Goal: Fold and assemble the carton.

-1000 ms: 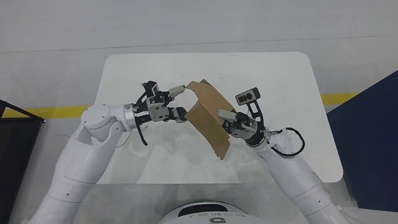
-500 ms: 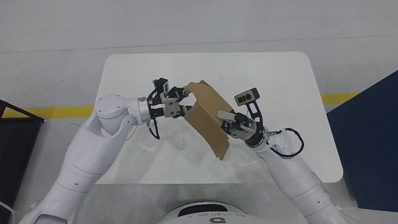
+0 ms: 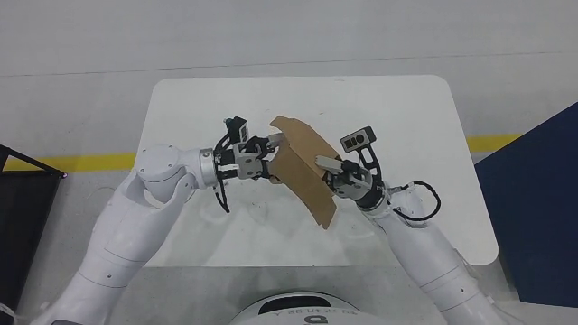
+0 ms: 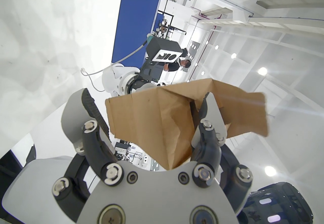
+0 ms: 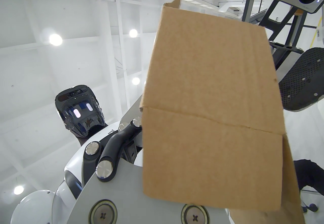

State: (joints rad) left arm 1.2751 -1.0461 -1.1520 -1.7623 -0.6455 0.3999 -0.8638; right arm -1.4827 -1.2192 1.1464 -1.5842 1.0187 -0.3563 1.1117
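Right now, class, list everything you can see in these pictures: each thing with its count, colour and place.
carton: one, brown, partly folded, held over the middle of the table
table: one, white, in front of the robot
floor stripe: one, yellow, on the floor either side of the table
panel: one, blue, beyond the table on the robot's right
left tool: one, grey and black, open around a carton flap
right tool: one, grey and black, shut on the carton's other side

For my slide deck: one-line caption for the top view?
Right gripper holds the brown carton over the white table; open left gripper straddles its edge.
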